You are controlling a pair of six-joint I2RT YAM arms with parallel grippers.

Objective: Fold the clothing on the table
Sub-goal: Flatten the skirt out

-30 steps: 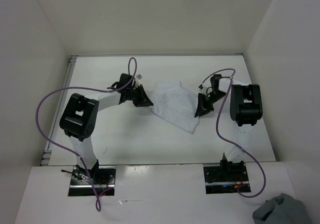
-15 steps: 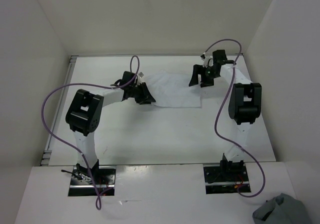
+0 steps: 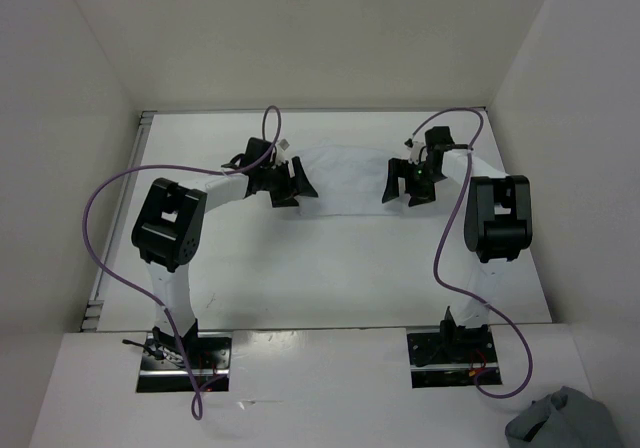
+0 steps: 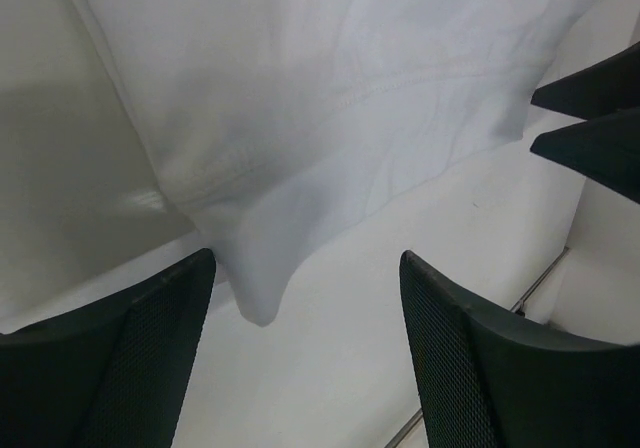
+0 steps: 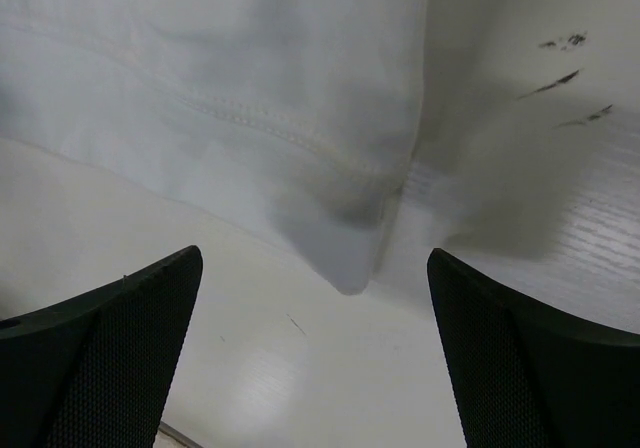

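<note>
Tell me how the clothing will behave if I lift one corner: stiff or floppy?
Probably floppy: the clothing looks thin, with soft wrinkles and a rounded, sagging corner, so it would likely drape from a pinch. It is likely light, and may bunch on the smooth table if pushed.

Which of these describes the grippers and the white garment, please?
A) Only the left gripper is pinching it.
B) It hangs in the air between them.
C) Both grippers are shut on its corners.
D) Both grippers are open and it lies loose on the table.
D: the left gripper and right gripper both show fingers wide apart, with the clothing lying flat on the table, ungripped.
</note>
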